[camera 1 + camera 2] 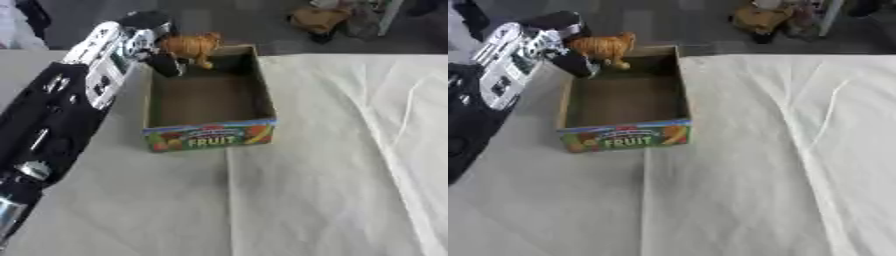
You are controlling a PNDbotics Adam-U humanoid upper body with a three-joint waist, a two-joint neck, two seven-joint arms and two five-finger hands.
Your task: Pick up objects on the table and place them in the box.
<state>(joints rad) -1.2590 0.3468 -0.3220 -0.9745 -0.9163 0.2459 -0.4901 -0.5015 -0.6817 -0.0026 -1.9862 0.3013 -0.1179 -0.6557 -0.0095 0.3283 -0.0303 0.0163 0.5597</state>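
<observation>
Arm in black and silver comes in from the left of the box (210,135). The left hand (150,47) has its fingers curled around an orange toy animal (191,46), which hangs above the box's far left corner, over the rim.

Box (210,135) interior open from above; left hand (153,42) with orange toy (191,47) blocks far-left corner.
</observation>
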